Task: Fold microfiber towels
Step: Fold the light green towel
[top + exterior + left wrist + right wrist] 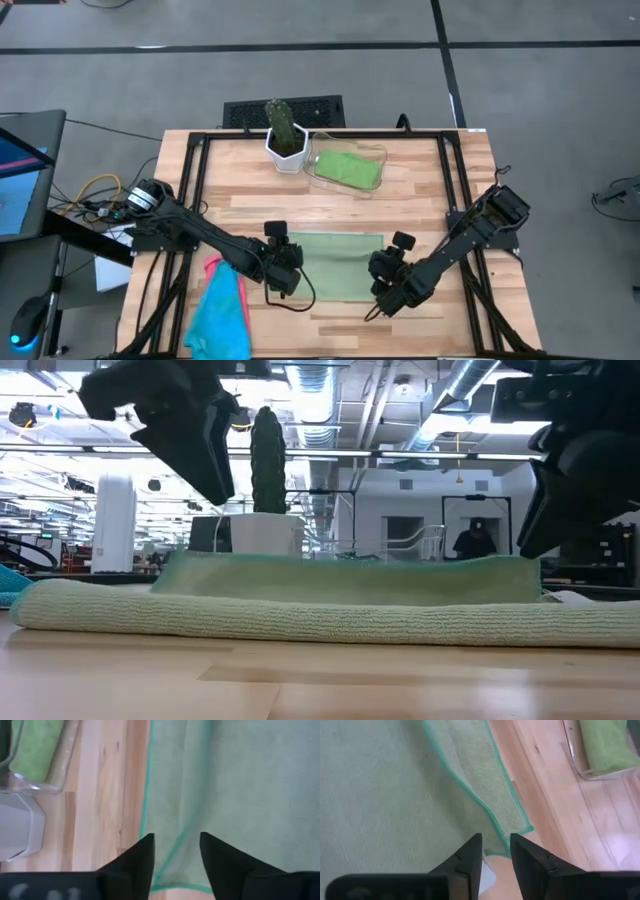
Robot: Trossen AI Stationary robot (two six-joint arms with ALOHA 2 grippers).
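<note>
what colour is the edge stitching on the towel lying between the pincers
Bright green, darker than the pale green towel; clearest in the right wrist view.

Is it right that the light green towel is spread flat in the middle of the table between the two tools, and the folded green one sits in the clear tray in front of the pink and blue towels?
Not quite. The folded green towel in the clear tray sits beside the potted cactus at the table's far edge; the high view shows it. The pink towel and blue towel lie at the near left corner. The light green towel does lie between the left tool and right tool, but not quite flat.

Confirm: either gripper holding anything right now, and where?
Nothing held. Left gripper and right gripper both stand open over the far corners of the light green towel, which lies folded on the table, its top layer still raised at the far side.
</note>
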